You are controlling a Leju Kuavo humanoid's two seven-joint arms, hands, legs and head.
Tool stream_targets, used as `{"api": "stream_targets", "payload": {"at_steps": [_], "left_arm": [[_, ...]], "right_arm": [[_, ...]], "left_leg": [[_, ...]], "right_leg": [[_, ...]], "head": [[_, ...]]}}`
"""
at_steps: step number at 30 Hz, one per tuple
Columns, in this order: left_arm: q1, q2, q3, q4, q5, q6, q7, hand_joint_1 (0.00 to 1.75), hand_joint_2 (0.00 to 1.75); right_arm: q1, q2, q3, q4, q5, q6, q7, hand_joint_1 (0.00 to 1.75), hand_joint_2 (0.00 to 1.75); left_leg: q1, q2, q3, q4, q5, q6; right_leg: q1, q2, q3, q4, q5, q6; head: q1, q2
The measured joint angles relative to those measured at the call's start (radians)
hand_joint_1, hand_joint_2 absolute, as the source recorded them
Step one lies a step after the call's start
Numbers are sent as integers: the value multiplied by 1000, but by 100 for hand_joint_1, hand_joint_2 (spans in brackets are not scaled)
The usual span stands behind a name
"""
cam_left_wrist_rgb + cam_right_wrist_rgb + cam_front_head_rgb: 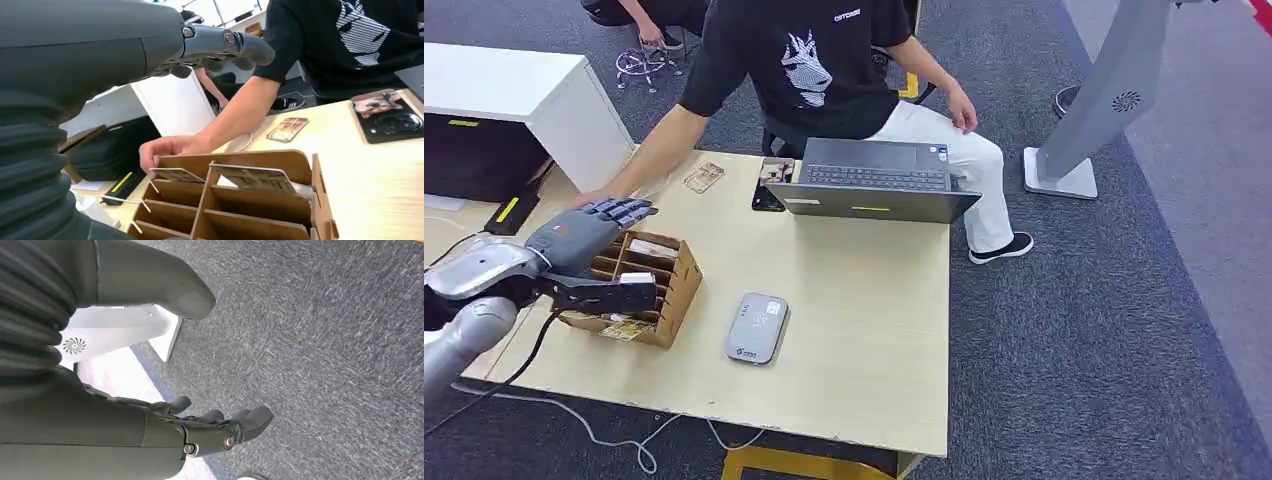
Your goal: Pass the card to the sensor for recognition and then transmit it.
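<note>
My left hand (589,245) hovers over the far left end of a brown cardboard card box (674,300) with its fingers (225,44) stretched out and nothing in them. The box (300,170) has several slots. Cards (252,176) stand in the far slots, and a person's hand (160,152) touches one card (177,174) there. A grey card sensor (757,327) lies flat on the table to the right of the box. My right hand (215,426) hangs over grey carpet, fingers apart and holding nothing.
A person in a black shirt (809,60) sits behind the wooden table (864,340), one arm reaching to the box. An open laptop (874,180), a black phone (771,185) and a loose card (704,177) lie at the far edge. A white cabinet (514,95) stands far left.
</note>
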Motion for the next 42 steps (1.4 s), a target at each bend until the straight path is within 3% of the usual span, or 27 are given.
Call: {"api": "stream_targets", "payload": {"at_steps": [42], "left_arm": [[6, -36, 2, 106, -6, -10, -9, 0, 175]], "right_arm": [[-12, -31, 8, -8, -72, 0, -33, 0, 175]], "left_leg": [[0, 0, 0, 0, 0, 0]], "right_leg": [[0, 0, 0, 0, 0, 0]], "head": [[0, 0]]}}
